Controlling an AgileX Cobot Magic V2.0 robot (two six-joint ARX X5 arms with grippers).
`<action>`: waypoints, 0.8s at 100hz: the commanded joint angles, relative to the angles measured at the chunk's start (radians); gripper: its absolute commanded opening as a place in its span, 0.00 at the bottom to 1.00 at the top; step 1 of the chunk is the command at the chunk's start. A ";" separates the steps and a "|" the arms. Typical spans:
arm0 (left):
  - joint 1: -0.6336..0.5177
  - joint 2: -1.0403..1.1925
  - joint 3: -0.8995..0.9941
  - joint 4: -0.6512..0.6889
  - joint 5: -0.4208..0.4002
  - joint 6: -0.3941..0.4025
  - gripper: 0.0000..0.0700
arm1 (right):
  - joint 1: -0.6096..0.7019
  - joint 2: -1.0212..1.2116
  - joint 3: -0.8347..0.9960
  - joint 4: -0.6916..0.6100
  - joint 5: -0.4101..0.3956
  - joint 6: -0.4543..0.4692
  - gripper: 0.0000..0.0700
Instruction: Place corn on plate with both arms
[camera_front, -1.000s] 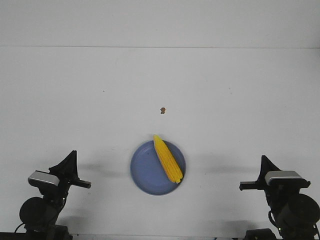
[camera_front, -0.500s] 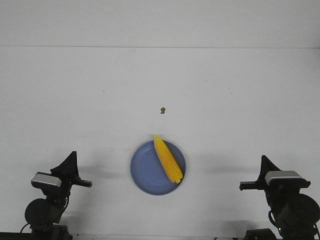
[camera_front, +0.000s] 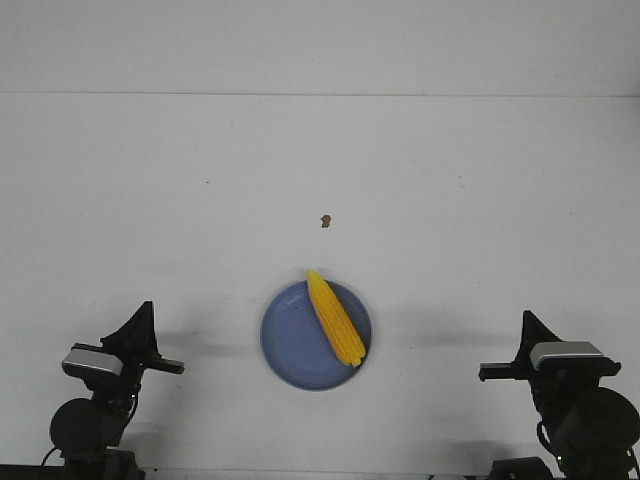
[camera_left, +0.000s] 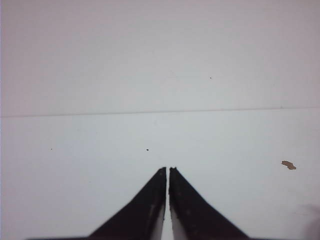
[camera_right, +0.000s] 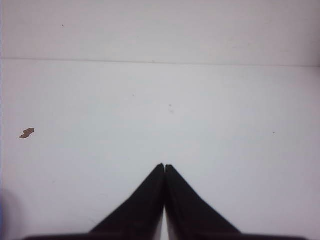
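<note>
Corn (camera_front: 335, 318) lies on plate (camera_front: 290, 345), near counter's front edge — placement looks done. Left gripper (camera_left: 167, 171) and right gripper (camera_right: 164, 167) parked at front corners, fingers together, empty — nothing further seems needed.

Only corn-laden plate (camera_front: 285, 345) mid-table (camera_front: 480, 200).

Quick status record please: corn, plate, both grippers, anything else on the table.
corn: lying on the plate, right of centre, pointed tip over the far rim
plate: on the table, between the arms
left gripper: jaws shut, empty, near the table's front edge
right gripper: jaws shut, empty, near the front edge
other: small brown speck beyond the plate
</note>
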 joint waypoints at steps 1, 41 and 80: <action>0.000 -0.002 -0.020 0.014 -0.002 -0.002 0.02 | 0.000 0.004 0.006 0.013 0.003 0.006 0.00; 0.000 -0.002 -0.020 0.014 -0.002 -0.002 0.02 | 0.000 0.004 0.006 0.013 0.003 0.006 0.00; 0.000 -0.002 -0.020 0.014 -0.002 -0.002 0.02 | 0.000 -0.039 -0.030 0.061 0.004 -0.024 0.00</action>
